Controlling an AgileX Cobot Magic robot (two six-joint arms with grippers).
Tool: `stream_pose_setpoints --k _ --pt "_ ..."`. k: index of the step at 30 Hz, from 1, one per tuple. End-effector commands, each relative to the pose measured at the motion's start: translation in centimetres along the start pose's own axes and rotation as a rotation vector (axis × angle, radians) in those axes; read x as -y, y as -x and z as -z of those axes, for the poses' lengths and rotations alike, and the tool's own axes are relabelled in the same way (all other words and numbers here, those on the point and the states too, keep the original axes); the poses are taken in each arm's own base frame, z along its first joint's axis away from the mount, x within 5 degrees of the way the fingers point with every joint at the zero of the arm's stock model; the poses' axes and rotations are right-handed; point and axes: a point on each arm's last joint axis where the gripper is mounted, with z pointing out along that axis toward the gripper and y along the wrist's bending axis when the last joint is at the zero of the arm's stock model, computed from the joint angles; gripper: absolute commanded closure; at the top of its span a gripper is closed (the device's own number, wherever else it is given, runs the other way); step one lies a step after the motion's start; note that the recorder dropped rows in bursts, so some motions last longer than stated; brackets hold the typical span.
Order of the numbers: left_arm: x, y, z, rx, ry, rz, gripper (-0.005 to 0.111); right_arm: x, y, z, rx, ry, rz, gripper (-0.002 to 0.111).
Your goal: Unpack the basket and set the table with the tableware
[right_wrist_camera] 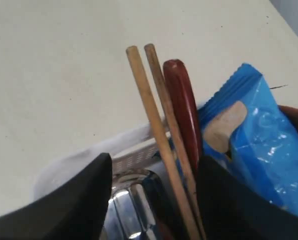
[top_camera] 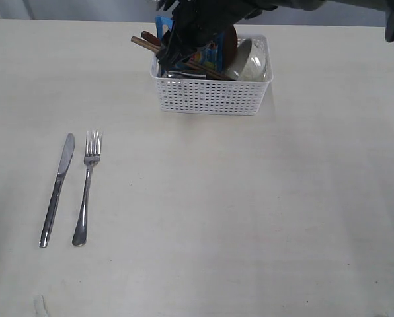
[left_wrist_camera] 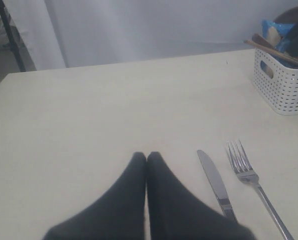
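The white perforated basket [top_camera: 210,96] stands at the back of the cream table [top_camera: 250,218]. It holds two wooden chopsticks [right_wrist_camera: 154,115], a reddish-brown spoon [right_wrist_camera: 181,105], a steel cup [right_wrist_camera: 134,200], an off-white bowl [top_camera: 251,63] and a brown plate [top_camera: 229,41]. My right gripper [right_wrist_camera: 154,167] is open over the basket's left end, its fingers either side of the chopsticks and the spoon handle, above the cup. The knife [top_camera: 57,190] and fork [top_camera: 86,188] lie side by side at the left. My left gripper [left_wrist_camera: 146,156] is shut and empty, well above the table beside the knife [left_wrist_camera: 215,184].
A blue snack bag [right_wrist_camera: 259,135] stands in the basket against the right gripper's outer finger. The right arm [top_camera: 203,16] hangs dark over the basket's back. A small pale scrap [top_camera: 39,304] lies at the front left edge.
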Motion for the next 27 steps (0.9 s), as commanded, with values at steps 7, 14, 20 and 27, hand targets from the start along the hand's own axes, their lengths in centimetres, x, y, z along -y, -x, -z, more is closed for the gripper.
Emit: stream_pose_setpoints --k 7,14,20,27 --pt "0.0 -0.1 0.0 0.001 -0.004 -0.001 0.107 0.7 -1.1 -1.8 0.008 -0.057 -0.013 0.059" --pt "0.0 -0.1 0.0 0.001 -0.004 -0.001 0.107 0.9 -1.8 -2.9 0.007 -0.080 -0.028 0.059" --pt "0.0 -0.1 0.0 0.001 -0.004 -0.001 0.107 0.8 -2.3 -3.7 0.010 -0.072 -0.066 0.059" --pt "0.0 -0.1 0.0 0.001 -0.004 -0.001 0.107 0.1 -2.4 -4.7 0.018 -0.071 -0.078 0.059"
